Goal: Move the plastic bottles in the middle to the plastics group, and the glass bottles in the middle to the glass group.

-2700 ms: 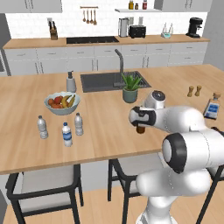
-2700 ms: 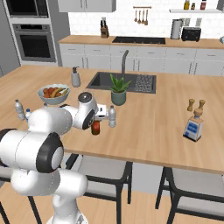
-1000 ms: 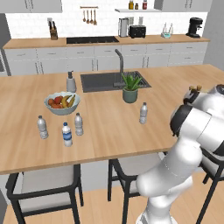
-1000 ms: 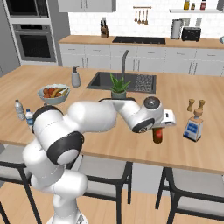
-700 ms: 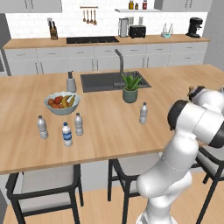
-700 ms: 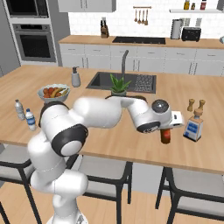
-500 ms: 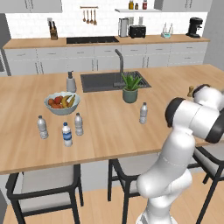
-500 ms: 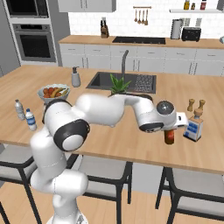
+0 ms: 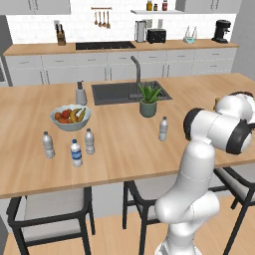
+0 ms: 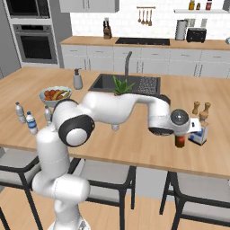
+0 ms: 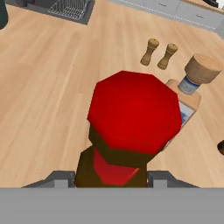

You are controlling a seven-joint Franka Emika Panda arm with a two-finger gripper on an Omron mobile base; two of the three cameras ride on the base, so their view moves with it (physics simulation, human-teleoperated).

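Two base cameras overlook the island counter (image 9: 119, 149) from behind; hand camera peers closely down

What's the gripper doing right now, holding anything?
Gripper: closed on the dark brown glass bottle with the red cap, beside the blue-labelled bottle.

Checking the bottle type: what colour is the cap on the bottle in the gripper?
Red, on the dark brown bottle; clearest in the hand view.
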